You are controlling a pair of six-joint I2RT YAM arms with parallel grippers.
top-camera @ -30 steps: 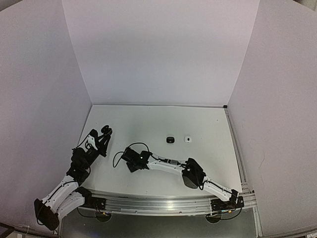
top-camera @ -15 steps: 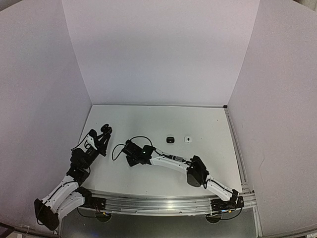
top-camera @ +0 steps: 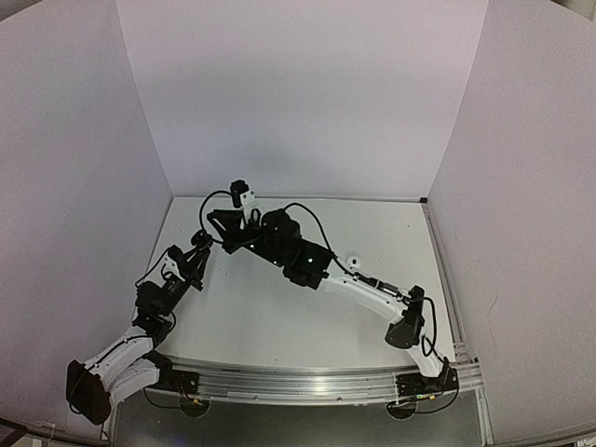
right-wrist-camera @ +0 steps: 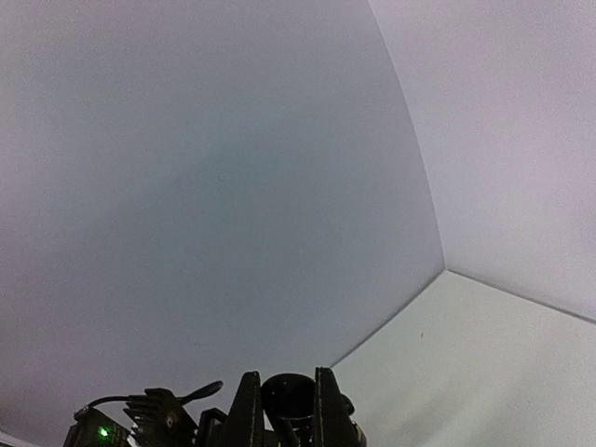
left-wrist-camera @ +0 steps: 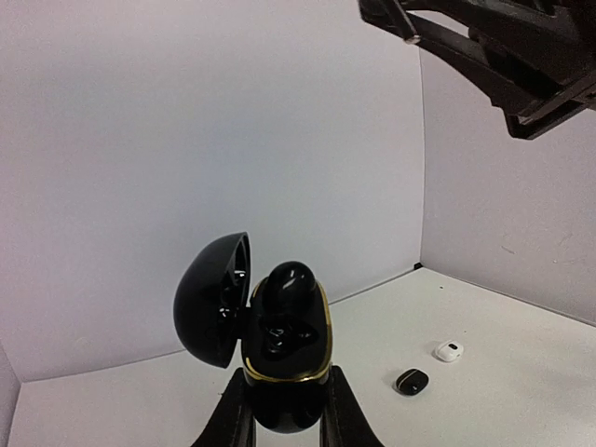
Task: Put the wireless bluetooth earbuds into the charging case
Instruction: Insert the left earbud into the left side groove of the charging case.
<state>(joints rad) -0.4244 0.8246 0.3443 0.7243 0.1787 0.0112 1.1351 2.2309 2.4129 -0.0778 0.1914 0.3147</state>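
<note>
A black charging case (left-wrist-camera: 289, 349) with a gold rim stands upright between my left gripper's fingers (left-wrist-camera: 284, 396), its lid (left-wrist-camera: 209, 298) swung open to the left. One black earbud (left-wrist-camera: 291, 284) sits in the case's upper socket. In the top view my left gripper (top-camera: 197, 247) is at the table's left side. My right gripper (top-camera: 219, 225) hangs raised just behind and above it. In the right wrist view the right gripper (right-wrist-camera: 286, 374) is open and empty.
Two small pebble-like cases lie mid-table, one black (left-wrist-camera: 412, 380) and one white (left-wrist-camera: 449, 351). The white one (top-camera: 353, 260) also shows in the top view, beside the right arm. The right arm's dark frame (left-wrist-camera: 503, 56) looms over the left gripper. White walls enclose the table.
The right arm has risen from the table's front middle and swung to the back left, above the left gripper, with its jaws open. The left arm has hardly moved.
</note>
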